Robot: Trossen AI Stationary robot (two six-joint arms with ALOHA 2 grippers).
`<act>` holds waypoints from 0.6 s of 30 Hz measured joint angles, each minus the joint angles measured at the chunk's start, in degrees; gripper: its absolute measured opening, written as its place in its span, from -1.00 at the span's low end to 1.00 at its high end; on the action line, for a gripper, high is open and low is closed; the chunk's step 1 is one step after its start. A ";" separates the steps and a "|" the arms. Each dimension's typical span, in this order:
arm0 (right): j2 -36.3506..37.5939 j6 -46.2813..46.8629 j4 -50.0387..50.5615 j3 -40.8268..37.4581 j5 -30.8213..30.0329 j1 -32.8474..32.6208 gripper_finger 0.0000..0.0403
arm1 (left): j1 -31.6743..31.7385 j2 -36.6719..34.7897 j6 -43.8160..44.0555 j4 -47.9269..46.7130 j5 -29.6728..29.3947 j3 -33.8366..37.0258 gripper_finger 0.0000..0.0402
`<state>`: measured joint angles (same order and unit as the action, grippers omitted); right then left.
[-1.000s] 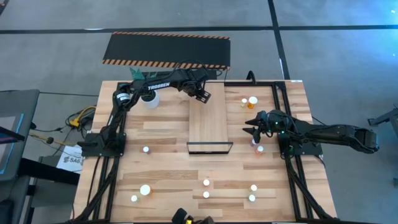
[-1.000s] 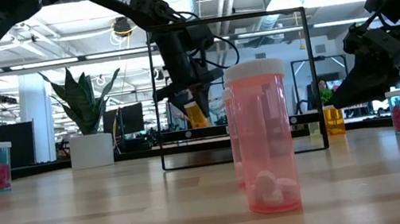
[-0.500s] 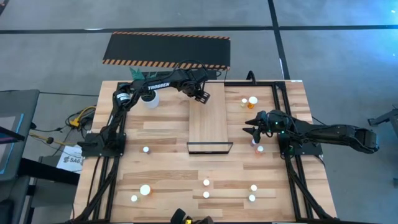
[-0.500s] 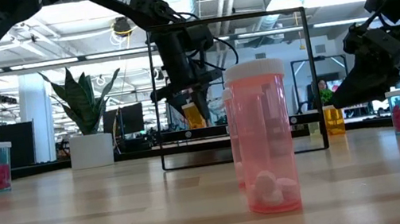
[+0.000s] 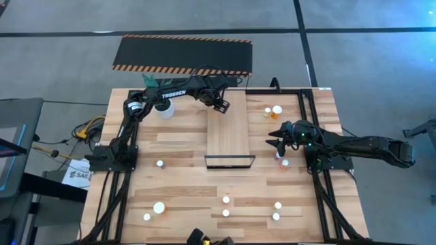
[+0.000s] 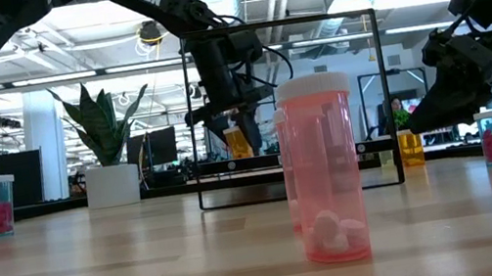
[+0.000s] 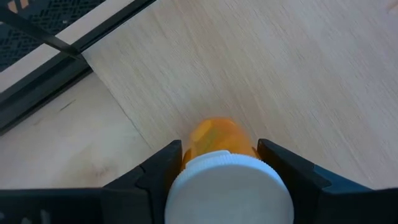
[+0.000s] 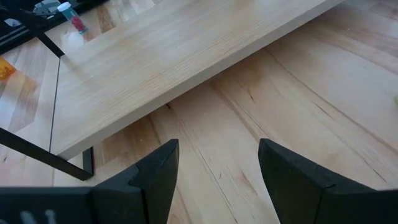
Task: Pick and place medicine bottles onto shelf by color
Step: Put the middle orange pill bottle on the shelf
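The shelf (image 5: 228, 133) is a light-wood board lying mid-table, with a black frame (image 5: 229, 161) at its near end. My left gripper (image 5: 221, 103) is over the shelf's far left corner, shut on a small orange bottle with a white cap (image 7: 227, 186). In the low view the bottle (image 6: 239, 142) hangs close above the board. My right gripper (image 5: 274, 144) is open and empty, right of the shelf's near end, above the table. Other white-capped bottles stand on the table: a few at the far right (image 5: 277, 109), two by my right gripper (image 5: 285, 162), several near the front (image 5: 226, 200). My left gripper pinches the orange bottle between its two fingers (image 7: 163, 167) at the top of the body, just below the white cap (image 7: 191, 149). The fingers come from above, slanting down. The bottle hangs roughly upright, cap up, below them. Whether its base touches the board, I cannot tell.
A white pot with a green plant (image 5: 164, 107) stands left of the shelf's far end. A black mat with striped edges (image 5: 182, 53) lies beyond the table. A large pink bottle (image 6: 323, 170) stands close to the low camera. Black arm frames (image 5: 310, 136) run along both table sides.
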<state>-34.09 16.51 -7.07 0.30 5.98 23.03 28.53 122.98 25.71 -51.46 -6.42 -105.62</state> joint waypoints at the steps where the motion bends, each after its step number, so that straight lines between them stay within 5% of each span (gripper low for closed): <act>1: -0.02 0.00 0.02 0.00 0.00 0.00 0.22 | 0.00 0.00 0.00 0.00 0.00 0.00 0.00; 18: -0.01 0.01 0.02 0.01 -0.01 0.00 0.22 | 0.00 0.00 -1.03 1.07 -0.38 0.00 0.21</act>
<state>-34.10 16.52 -7.05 0.31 5.97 23.03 28.53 122.98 24.69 -50.39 -6.80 -105.62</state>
